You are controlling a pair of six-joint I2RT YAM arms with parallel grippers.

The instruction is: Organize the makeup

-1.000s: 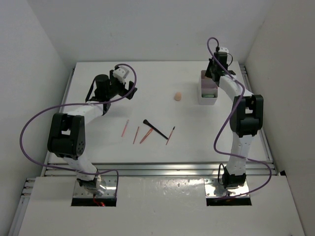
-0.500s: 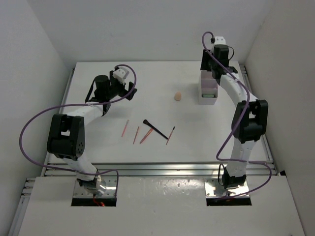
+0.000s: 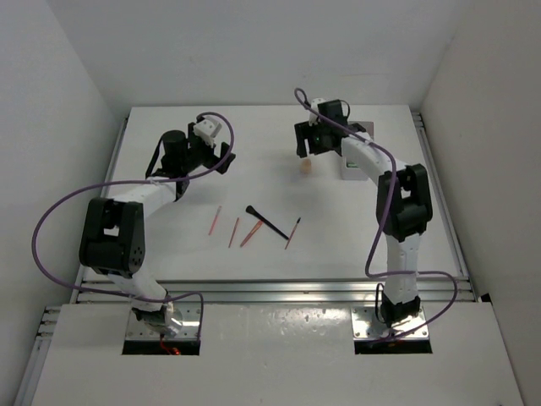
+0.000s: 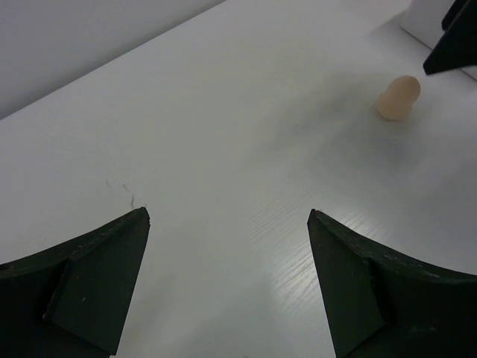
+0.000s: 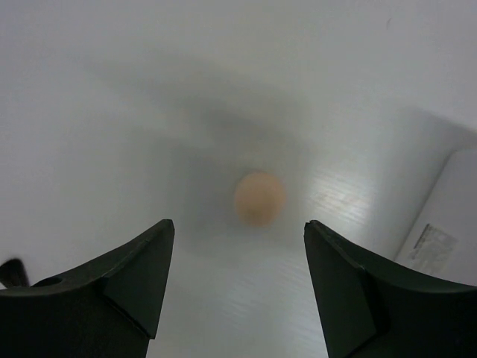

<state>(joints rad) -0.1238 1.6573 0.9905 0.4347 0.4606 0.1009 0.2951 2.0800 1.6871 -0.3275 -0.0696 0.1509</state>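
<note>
Seen from above, the right claw (image 3: 309,145) is hovering near the sponge (image 3: 305,167). Left wrist: the left claw (image 4: 227,216) is gaping wide, empty, sponge far ahead-right. Right wrist: the claw is standing open, empty, sponge centred ahead between its fingers.

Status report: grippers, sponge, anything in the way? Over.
Left gripper open, empty. Right gripper open above the beige sponge, not touching. Pencils and brush lie apart, nearer the bases; nothing blocks the sponge.

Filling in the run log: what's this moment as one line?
right hand: open, hovering over beige sponge | left hand: open, empty | pencils, brush: loose on table
</note>
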